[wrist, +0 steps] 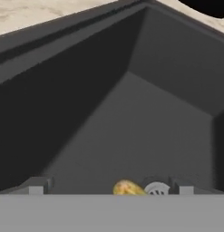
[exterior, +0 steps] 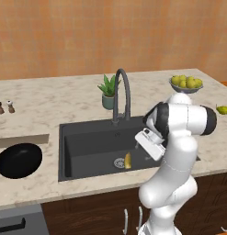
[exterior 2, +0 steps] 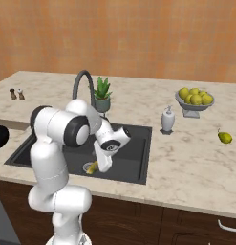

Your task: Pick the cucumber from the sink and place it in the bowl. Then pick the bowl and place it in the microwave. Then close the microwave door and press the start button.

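Kitchen — sink (exterior: 87, 137) (marble counter (exterior: 50, 103)).

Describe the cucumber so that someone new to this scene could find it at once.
Start at the dark-grey sink set in the marble counter, under the dark gooseneck faucet. On the basin floor, right beside the round silver drain, lies the cucumber. It is a short, elongated yellow piece, slimmer than the rounder pears in the footed fruit bowl.
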Robot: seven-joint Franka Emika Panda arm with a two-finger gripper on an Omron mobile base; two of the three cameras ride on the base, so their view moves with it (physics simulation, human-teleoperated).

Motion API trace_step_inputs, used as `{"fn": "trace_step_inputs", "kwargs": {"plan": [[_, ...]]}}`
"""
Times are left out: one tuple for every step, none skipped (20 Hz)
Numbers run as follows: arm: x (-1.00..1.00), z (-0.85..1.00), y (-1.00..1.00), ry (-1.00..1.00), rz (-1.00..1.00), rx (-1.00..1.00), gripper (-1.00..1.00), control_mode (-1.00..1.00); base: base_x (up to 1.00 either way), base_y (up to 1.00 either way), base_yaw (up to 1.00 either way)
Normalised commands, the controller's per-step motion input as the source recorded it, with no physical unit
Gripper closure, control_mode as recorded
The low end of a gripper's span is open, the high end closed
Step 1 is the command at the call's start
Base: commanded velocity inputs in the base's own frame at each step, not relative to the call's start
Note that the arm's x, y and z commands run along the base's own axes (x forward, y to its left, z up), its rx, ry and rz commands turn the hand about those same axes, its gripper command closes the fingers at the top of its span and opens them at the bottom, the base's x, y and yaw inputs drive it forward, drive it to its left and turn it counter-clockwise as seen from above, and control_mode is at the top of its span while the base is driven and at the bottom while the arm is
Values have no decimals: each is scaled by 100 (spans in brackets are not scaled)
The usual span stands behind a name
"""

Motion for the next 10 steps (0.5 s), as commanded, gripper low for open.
{"fn": "trace_step_inputs", "kwargs": {"plan": [[4,-31,1,-6,4,0,-100,-100,0,0,0],[4,-34,6,-6,4,0,-100,-100,0,0,0],[6,-35,7,-5,3,0,-100,-100,0,0,0],[15,-36,11,-6,2,0,-100,-100,0,0,0],[17,-36,11,-9,1,0,-100,-100,0,0,0],[24,-33,11,-11,0,0,-100,-100,0,0,0],[29,-31,13,-11,0,0,-100,-100,0,0,0],[33,-31,11,-13,0,0,-100,-100,0,0,0],[32,-28,8,-12,0,0,-100,-100,0,0,0],[34,-29,6,-11,0,0,-100,-100,0,0,0]]}}
